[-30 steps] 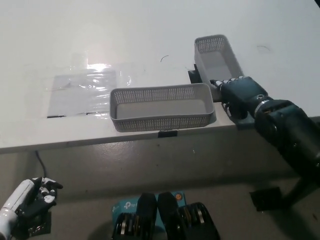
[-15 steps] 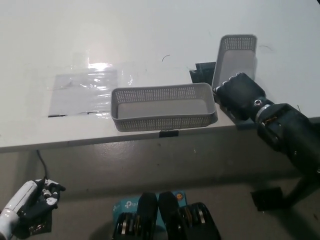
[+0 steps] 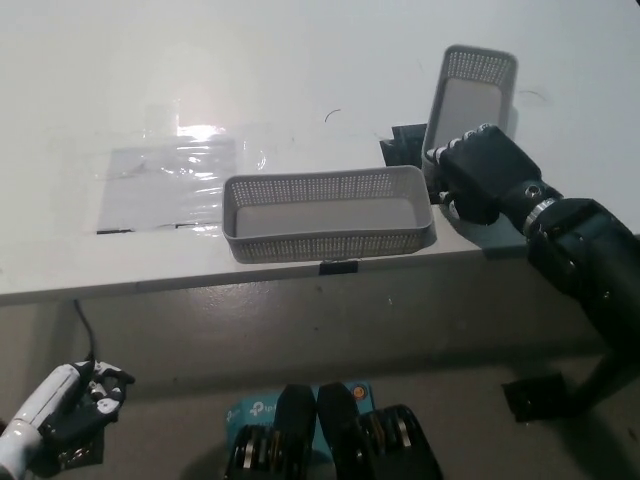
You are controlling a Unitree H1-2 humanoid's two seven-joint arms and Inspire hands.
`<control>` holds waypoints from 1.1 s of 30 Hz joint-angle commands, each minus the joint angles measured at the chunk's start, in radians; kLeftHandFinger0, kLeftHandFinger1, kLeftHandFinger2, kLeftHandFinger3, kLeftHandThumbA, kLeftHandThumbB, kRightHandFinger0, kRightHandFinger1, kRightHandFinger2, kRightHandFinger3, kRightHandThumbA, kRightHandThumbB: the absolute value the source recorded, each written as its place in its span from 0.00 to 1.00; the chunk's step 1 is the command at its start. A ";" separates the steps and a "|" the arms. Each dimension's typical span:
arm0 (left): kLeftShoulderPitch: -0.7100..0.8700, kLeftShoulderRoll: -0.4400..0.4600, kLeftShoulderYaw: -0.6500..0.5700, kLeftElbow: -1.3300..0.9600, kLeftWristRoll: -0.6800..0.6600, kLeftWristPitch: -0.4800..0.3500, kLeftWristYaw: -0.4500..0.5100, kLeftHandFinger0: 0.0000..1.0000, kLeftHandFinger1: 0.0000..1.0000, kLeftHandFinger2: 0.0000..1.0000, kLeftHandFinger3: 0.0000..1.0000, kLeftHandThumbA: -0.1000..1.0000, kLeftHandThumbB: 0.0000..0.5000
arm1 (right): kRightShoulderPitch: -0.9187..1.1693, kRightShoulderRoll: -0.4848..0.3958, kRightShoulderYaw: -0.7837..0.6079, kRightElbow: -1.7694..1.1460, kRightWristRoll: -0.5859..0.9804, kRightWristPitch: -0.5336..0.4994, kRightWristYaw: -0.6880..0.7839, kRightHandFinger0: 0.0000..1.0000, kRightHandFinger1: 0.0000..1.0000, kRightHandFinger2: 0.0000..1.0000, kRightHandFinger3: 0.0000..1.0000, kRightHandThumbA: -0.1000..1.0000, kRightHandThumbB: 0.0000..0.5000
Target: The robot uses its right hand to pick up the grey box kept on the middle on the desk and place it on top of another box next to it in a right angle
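Gripping the grey perforated plastic box (image 3: pixel 468 95), the black right hand (image 3: pixel 482 176) has fingers (image 3: pixel 450 153) clamped on its near end, tilting it for crosswise stacking on the second grey mesh box (image 3: pixel 325 213) beside them.

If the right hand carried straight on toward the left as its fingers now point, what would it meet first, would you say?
Probably the near box at the desk edge: the right hand, shut on the raised box, has its fingers just beside that box's right end. How high the hand sits above it is unclear.
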 commanded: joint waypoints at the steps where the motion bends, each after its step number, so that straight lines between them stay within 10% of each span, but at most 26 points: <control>1: 0.006 0.034 0.008 -0.014 0.006 -0.043 -0.011 0.25 0.21 0.31 0.58 0.53 0.38 | -0.041 -0.020 -0.047 -0.035 0.012 -0.023 -0.048 0.00 0.10 0.45 0.22 0.00 0.45; 6: 0.009 0.031 0.015 -0.011 -0.006 -0.038 -0.013 0.24 0.20 0.30 0.58 0.50 0.36 | -0.069 -0.042 -0.080 -0.088 0.006 -0.047 -0.053 0.00 0.13 0.48 0.39 0.00 0.63; 14: 0.002 0.035 0.008 0.002 -0.001 -0.037 -0.017 0.26 0.21 0.32 0.57 0.51 0.36 | -0.047 -0.007 -0.136 -0.294 0.079 -0.031 0.098 0.00 0.12 0.47 0.42 0.00 0.72; 17: -0.001 0.037 0.006 0.007 0.000 -0.037 -0.020 0.26 0.21 0.31 0.56 0.50 0.35 | -0.018 0.025 -0.132 -0.403 0.111 -0.014 0.172 0.00 0.09 0.45 0.41 0.00 0.91; 26: -0.009 0.034 0.005 0.008 -0.010 -0.020 -0.028 0.27 0.22 0.34 0.56 0.48 0.34 | 0.039 0.105 -0.125 -0.552 0.119 0.038 0.287 0.00 0.00 0.32 0.25 0.00 0.68; 33: -0.012 0.036 0.003 0.009 -0.009 -0.020 -0.042 0.26 0.22 0.34 0.58 0.52 0.35 | 0.094 0.144 -0.120 -0.559 0.109 0.034 0.298 0.00 0.01 0.35 0.24 0.00 0.73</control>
